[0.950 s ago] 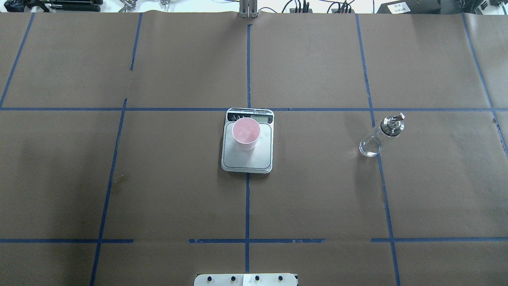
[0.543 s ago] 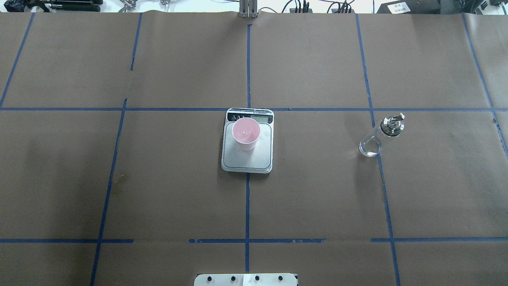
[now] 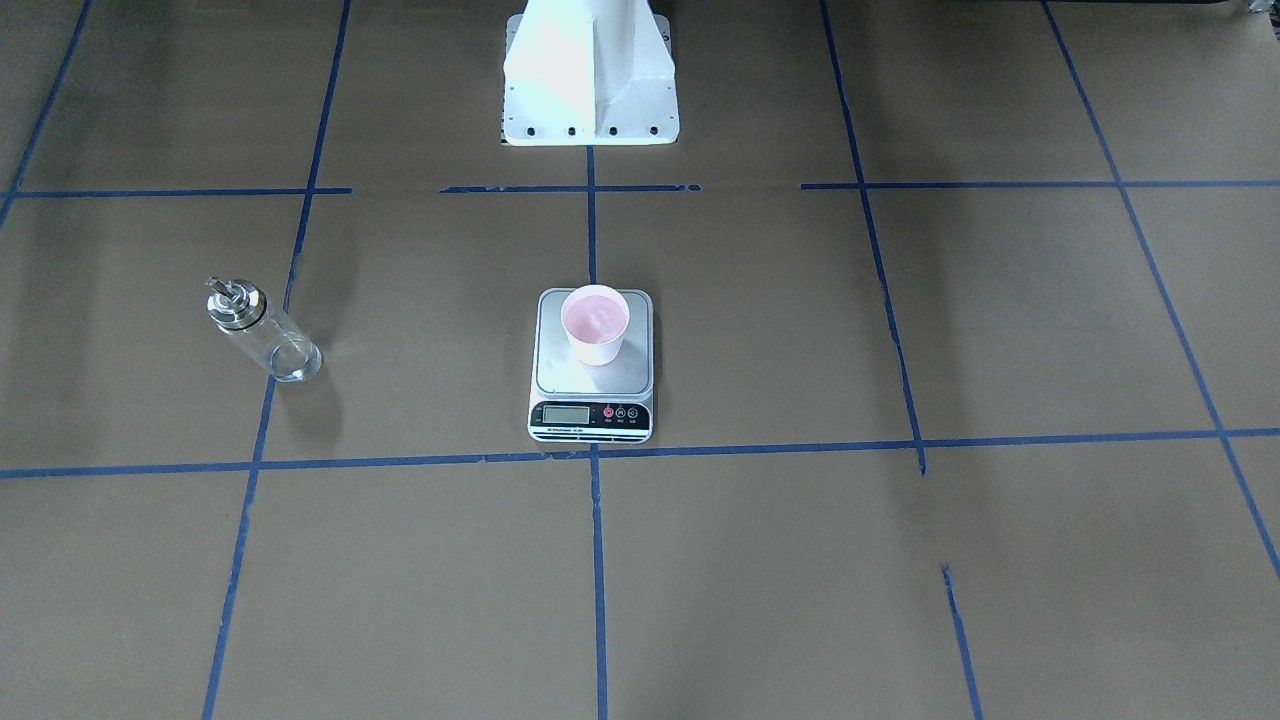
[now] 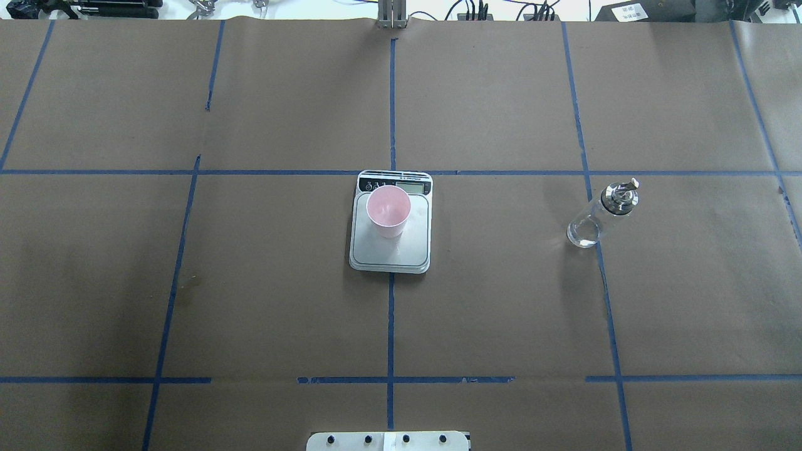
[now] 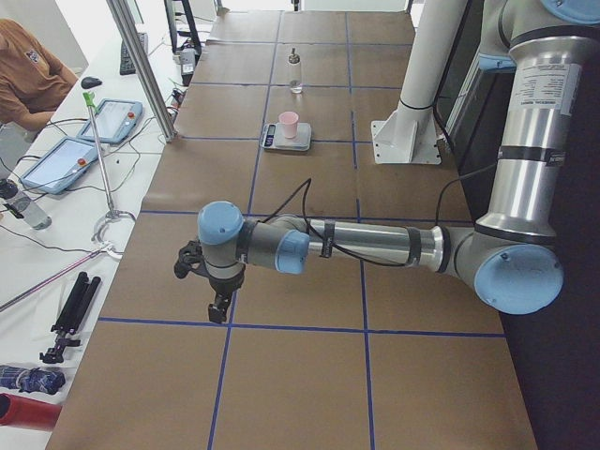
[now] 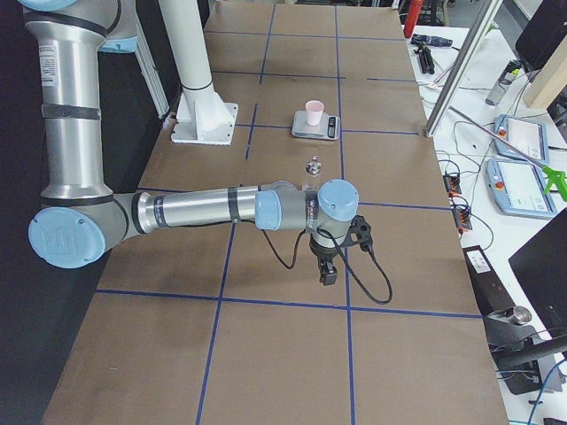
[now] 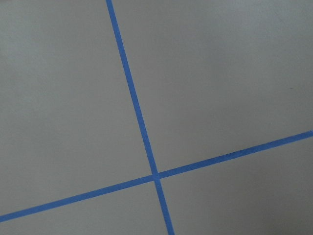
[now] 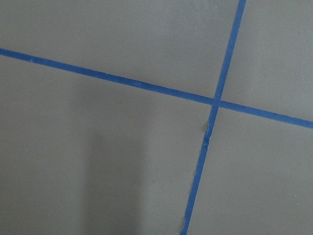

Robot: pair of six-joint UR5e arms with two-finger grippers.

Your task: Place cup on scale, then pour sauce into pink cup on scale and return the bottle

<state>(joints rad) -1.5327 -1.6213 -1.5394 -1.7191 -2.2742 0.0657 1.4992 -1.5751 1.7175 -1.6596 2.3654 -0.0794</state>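
Jaw states cannot be told: both grippers [image 5: 217, 307] [image 6: 327, 273] are being shown only sideways, far from the cup [image 4: 388, 210] sitting on the scale [image 4: 391, 247]; the bottle [image 4: 595, 218] is standing apart.

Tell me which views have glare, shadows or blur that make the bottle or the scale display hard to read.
Overhead exterior: the bottle is sharp, its glass nearly vanishing against the brown paper; the scale display is too small to read. Exterior front-facing: soft shadows beside the bottle and cup; the display shows no legible digits. Side views: both too distant. Wrist views: only paper and blue tape, evenly lit.
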